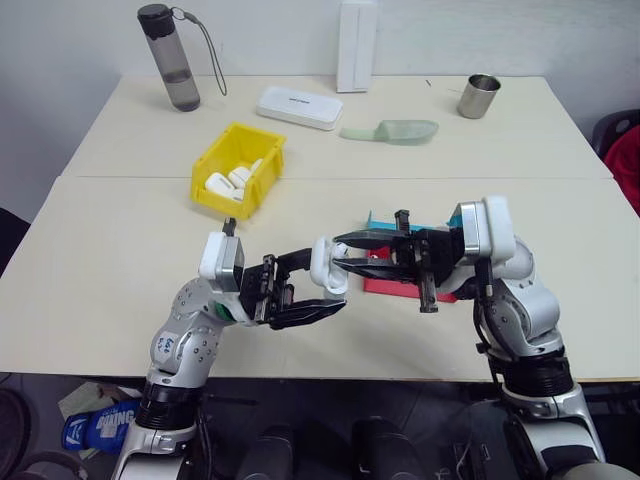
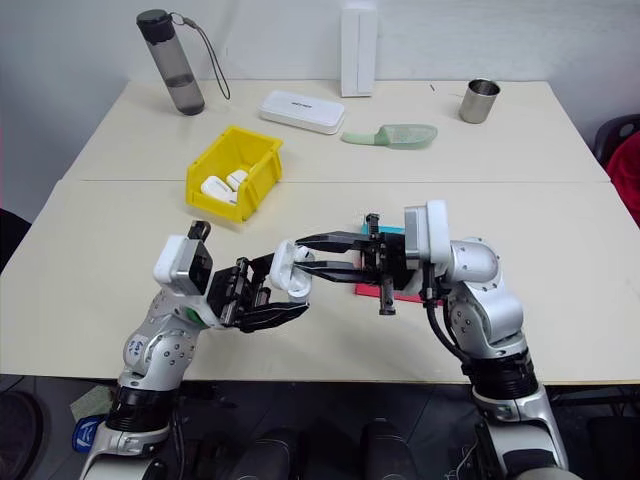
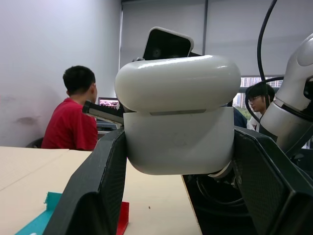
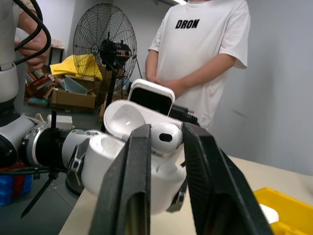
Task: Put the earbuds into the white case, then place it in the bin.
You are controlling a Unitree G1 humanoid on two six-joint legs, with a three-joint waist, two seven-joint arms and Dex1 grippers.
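Head views: left tool clamps the white case, lid up, held above the surface; right tool reaches to the case; yellow bin stands farther back, well apart.
Left wrist view: case gripped between both fingers.
Right wrist view: right tool's fingers pinch an earbud over the open case.
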